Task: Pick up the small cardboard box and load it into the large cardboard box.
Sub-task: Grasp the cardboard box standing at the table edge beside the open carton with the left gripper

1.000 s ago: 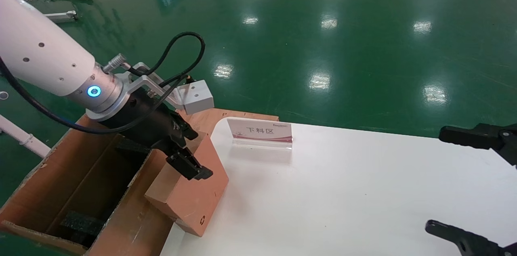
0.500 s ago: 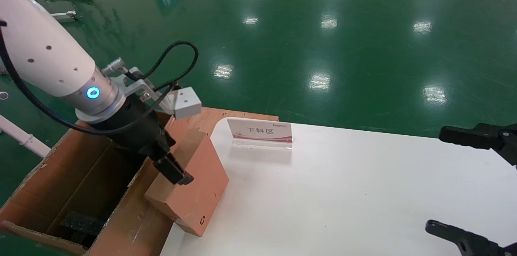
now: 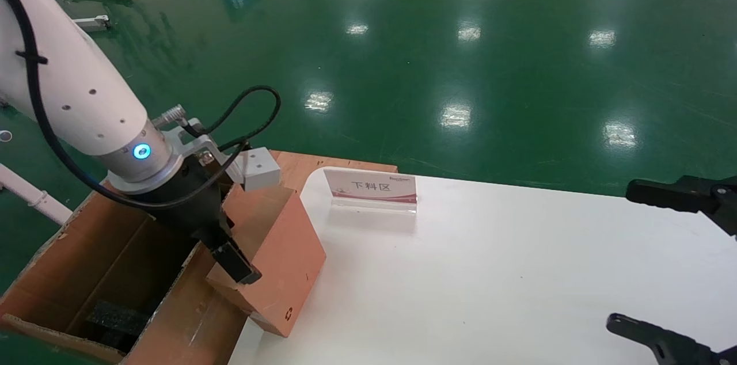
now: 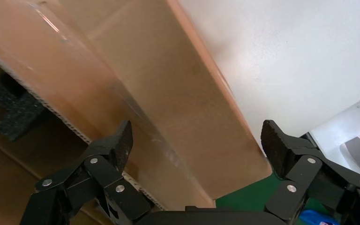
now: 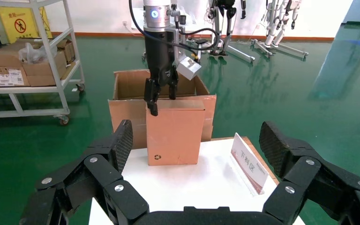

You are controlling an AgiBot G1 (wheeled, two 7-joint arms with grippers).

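small cardboard box on table edge, large cardboard box at its left, sign behind

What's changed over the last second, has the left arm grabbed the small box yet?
The left hand has moved down and toward the robot along the small box's top edge, fingers open on either side of that edge, not yet closed on it. The small box, the big box, the sign and the right hand at the table's right side stayed put.
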